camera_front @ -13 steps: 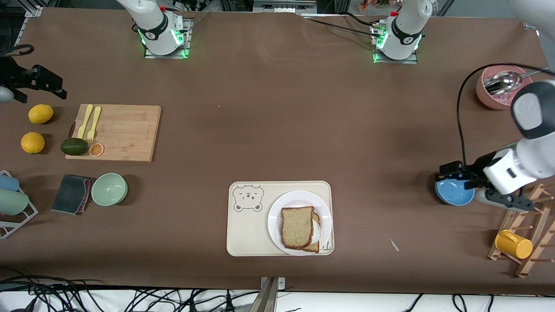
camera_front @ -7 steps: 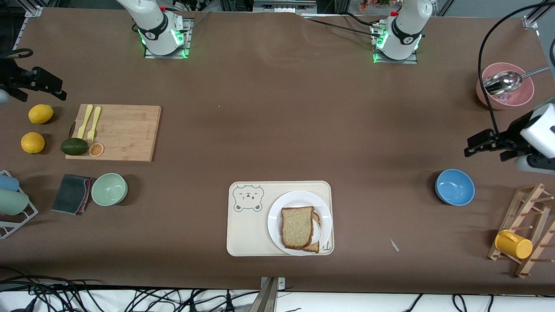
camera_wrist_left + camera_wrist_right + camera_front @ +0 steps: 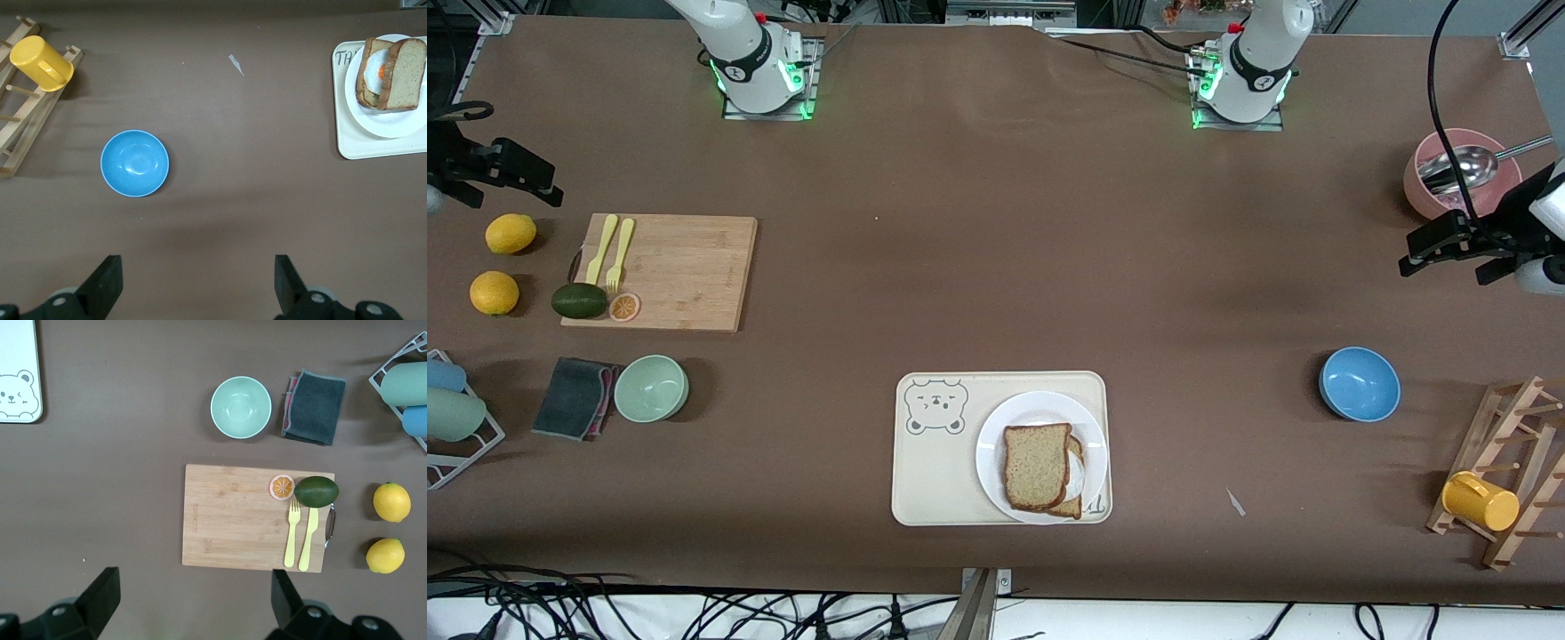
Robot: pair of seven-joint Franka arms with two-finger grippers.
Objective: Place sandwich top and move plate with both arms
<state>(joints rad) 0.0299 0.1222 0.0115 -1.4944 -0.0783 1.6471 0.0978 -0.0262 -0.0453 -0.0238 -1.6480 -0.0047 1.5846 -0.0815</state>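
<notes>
The sandwich top point(image 3: 1037, 466) lies on the white plate point(image 3: 1040, 409), over a bread slice with a fried egg point(image 3: 1076, 478) that shows at its edge. The plate sits on the cream bear tray point(image 3: 934, 480). The left wrist view shows the sandwich top point(image 3: 404, 65) and the plate point(image 3: 400, 123) too. My left gripper point(image 3: 1449, 258) is open and empty, in the air over bare table between the pink and blue bowls; its own view point(image 3: 198, 280) shows only brown table between the fingers. My right gripper point(image 3: 511, 188) is open and empty, over the table by the lemons point(image 3: 197, 597).
A blue bowl point(image 3: 1359, 383), a pink bowl with a metal spoon point(image 3: 1440, 191) and a wooden rack with a yellow cup point(image 3: 1480, 500) stand at the left arm's end. A cutting board point(image 3: 685, 271), green bowl point(image 3: 651, 388), dark cloth point(image 3: 574, 397) and lemons point(image 3: 511, 233) are at the right arm's end.
My left gripper has moved from over the blue bowl toward the pink bowl, still open and empty. The right arm has barely moved. The sandwich and plate have not moved.
</notes>
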